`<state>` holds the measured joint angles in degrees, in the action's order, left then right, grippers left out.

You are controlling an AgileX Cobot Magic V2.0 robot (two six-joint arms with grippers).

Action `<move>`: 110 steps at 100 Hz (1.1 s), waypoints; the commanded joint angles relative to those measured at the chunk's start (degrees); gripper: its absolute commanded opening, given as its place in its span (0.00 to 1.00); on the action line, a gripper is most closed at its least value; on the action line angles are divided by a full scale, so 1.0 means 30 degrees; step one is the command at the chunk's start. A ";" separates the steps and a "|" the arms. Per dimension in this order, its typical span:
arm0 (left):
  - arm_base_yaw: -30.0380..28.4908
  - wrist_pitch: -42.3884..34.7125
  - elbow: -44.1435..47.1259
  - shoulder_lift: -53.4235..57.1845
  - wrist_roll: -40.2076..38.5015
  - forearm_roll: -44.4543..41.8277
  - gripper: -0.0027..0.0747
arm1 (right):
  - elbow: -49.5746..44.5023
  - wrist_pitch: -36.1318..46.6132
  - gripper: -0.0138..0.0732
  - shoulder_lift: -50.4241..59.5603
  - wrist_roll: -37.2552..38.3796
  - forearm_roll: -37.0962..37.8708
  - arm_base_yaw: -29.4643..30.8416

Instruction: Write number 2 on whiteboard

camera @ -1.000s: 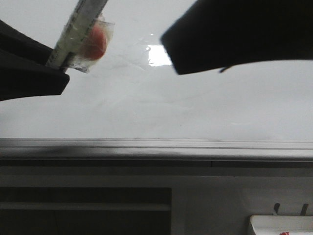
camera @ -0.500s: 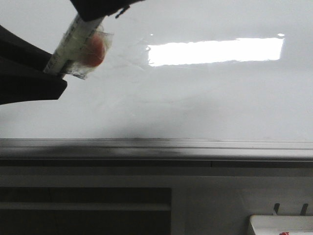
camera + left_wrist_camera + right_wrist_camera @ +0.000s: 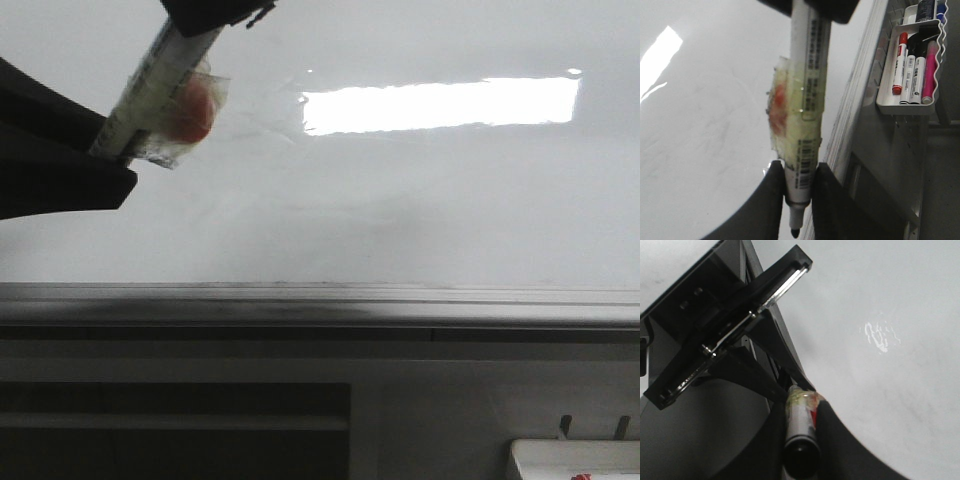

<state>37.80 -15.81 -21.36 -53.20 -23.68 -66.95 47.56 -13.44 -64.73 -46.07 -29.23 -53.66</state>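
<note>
**Marker held at both ends, board unmarked**

The left gripper (image 3: 799,200) was clenched on a marker (image 3: 805,115) near its tip end, with the bare black nib (image 3: 795,233) poking out beyond the fingers. The right gripper (image 3: 801,440) clasped the same marker at its opposite, blunt end, fingers on either side of the barrel. In the front view the marker (image 3: 160,85) crossed the upper left corner on a slant, in front of the whiteboard (image 3: 420,220).

No number 2 showed anywhere on the board; the writing was judged not yet begun. Whether a cap had come off, or the right gripper was only steadying the barrel, could not be told from these views.

To do this step well, one gripper would probably have to let go cleanly while the other kept the barrel from twisting, so that the nib met the board squarely. A light, even press would suit the hooked top, the long slant and the flat base.

The board was glossy white-grey, faintly smudged, with a bright rectangular glare (image 3: 440,105) and a grey metal rail (image 3: 320,300) along its lower edge. The marker's barrel was pale and cylindrical, printed with barcodes and wrapped in crinkled clear tape over a red patch (image 3: 778,105). A white wavy-edged tray (image 3: 910,95) held spare markers.
</note>
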 commanded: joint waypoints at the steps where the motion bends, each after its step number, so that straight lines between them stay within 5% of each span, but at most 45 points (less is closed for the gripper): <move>1: 0.0051 -0.0692 -0.0543 0.0117 -0.0100 0.1097 0.01 | 0.0635 0.0943 0.07 0.0261 -0.0195 -0.0166 -0.0013; 12: 0.0051 -0.0331 -0.0543 0.0430 -0.0100 0.2156 0.08 | 0.0635 0.1061 0.07 0.0261 -0.0195 -0.0166 -0.0013; 31: 0.0051 0.0810 -0.0543 0.2550 -0.0324 0.4376 0.51 | 0.0635 0.1931 0.07 0.0699 -0.0195 -0.0166 0.0029; 42: 0.0051 0.2774 -0.0543 0.4277 -0.0324 0.6581 0.62 | 0.0590 0.2200 0.07 0.1121 -0.0059 -0.0166 0.0108; 62: 0.0051 0.6103 -0.0543 0.7642 -0.0324 0.9672 0.51 | -0.0022 0.2839 0.07 0.2306 0.0405 -0.0327 0.1607; 81: 0.0051 0.6133 -0.0508 0.9407 -0.0324 1.0041 0.00 | -0.0109 0.3067 0.07 0.2542 0.0405 -0.0505 0.3100; 110: 0.0051 0.6087 -0.0508 0.9447 -0.0324 1.0126 0.01 | -0.0079 0.4016 0.07 0.1650 0.0405 -0.0505 0.3306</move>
<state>37.80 5.43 -21.16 -24.73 -23.83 -37.13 45.69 -7.18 -60.22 -44.83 -30.17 -44.57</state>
